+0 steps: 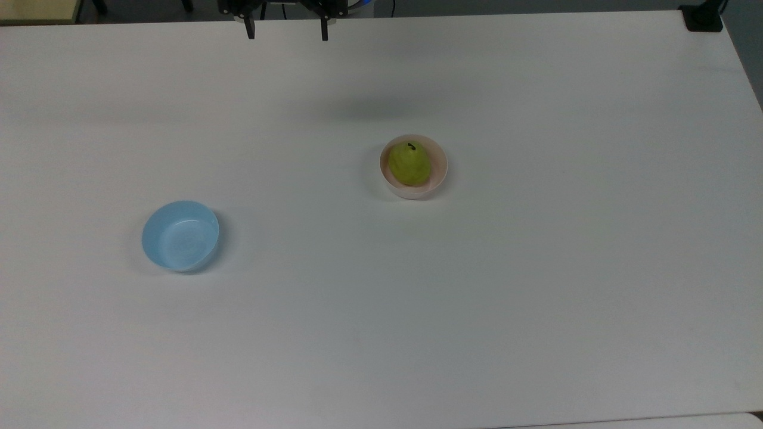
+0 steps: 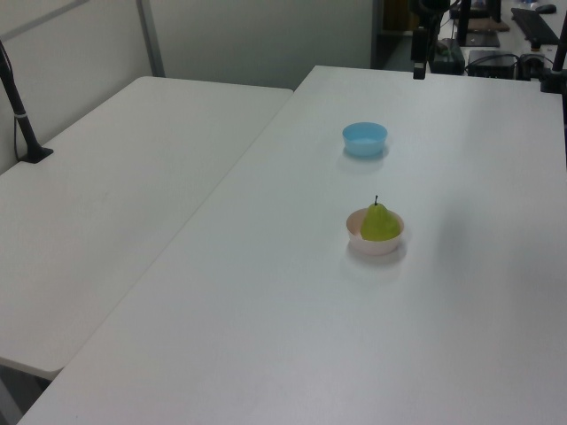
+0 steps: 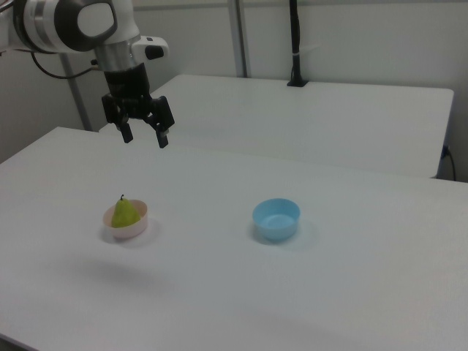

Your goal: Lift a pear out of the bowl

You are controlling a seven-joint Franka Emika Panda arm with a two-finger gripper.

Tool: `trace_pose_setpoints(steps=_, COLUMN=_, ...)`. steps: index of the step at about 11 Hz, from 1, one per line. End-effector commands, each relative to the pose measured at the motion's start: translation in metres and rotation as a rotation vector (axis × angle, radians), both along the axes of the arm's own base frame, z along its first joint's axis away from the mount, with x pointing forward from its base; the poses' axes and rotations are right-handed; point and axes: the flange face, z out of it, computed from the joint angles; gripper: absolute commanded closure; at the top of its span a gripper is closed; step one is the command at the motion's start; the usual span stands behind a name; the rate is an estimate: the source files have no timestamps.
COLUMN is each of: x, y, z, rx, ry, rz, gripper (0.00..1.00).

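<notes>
Approach step: gripper [image 3: 144,136] spread wide, high above table, holding nothing. Pear [image 1: 409,163] apparently upright in pink bowl [image 1: 440,161]. Next: descend, straddle pear.

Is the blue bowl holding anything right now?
No, the top view shows the blue bowl bare inside; the pear sits in the pink bowl.

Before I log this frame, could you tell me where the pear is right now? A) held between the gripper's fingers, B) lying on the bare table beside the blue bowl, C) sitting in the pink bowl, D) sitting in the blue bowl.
C: the pear sits inside the pink bowl, stem up, while the open gripper hangs in the air well apart from it and the blue bowl holds nothing.
</notes>
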Motion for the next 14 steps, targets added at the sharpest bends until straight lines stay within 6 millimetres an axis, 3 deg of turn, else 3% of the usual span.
trace_pose_setpoints(steps=1, x=-0.008, y=-0.005, z=0.007, rx=0.019, ry=-0.008, rz=-0.011, gripper=0.0)
trace_pose_setpoints(steps=6, x=-0.008, y=-0.004, z=0.006, rx=0.019, ry=-0.007, rz=-0.004, gripper=0.0)
trace_pose_setpoints(steps=9, x=-0.005, y=0.009, z=0.0, rx=0.02, ry=-0.005, rz=0.026, gripper=0.0)
trace_pose_setpoints(steps=11, x=0.0, y=0.021, z=-0.005, rx=0.022, ry=-0.017, rz=0.048, gripper=0.0)
trace_pose_setpoints(steps=13, x=0.001, y=0.047, z=-0.012, rx=0.023, ry=-0.012, rz=0.094, gripper=0.0)
trace_pose_setpoints(steps=14, x=0.001, y=0.071, z=-0.022, rx=0.024, ry=0.006, rz=0.136, gripper=0.0)
